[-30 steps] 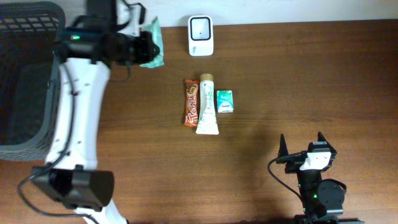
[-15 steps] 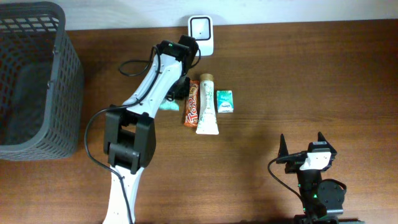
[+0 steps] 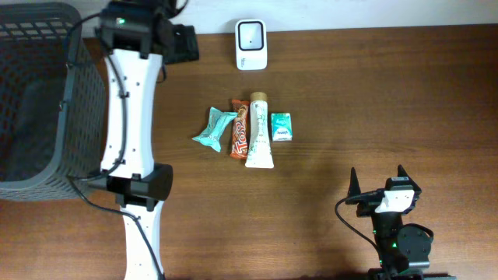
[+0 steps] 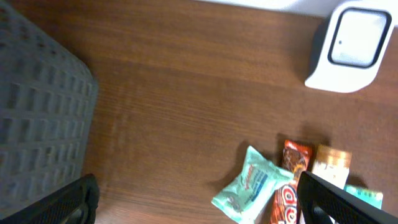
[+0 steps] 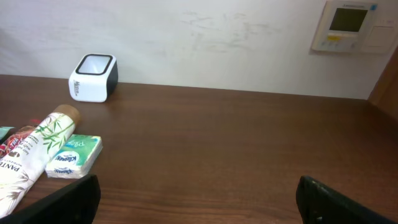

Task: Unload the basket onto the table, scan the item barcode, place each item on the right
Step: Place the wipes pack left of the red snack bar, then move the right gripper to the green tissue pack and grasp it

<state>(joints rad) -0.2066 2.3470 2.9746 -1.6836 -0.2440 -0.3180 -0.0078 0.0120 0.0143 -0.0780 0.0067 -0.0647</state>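
Having let go, hovering the left claw (image 3: 184, 44) wide and empty near the dark grey mesh basket (image 3: 31, 93); leaving the crinkled teal plastic packet (image 3: 214, 130) lying on the brown wooden bench (image 3: 389, 93), just beside the orange chocolate bar (image 3: 239, 128), in front of the white box-shaped scanner (image 3: 250, 44). Keeping the right claw (image 3: 377, 183) wide, unmoved. Backing onto a white wall (image 5: 199, 43) with a beige control panel (image 5: 351, 25).

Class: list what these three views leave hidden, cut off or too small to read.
- Overhead: barcodes on the teal packet, chocolate bar, tube and tissue pack, too small.
- Overhead: basket, cut by left edge.
- Left wrist: tissue pack, mostly behind a finger.
- Right wrist: chocolate bar, cut by left edge.
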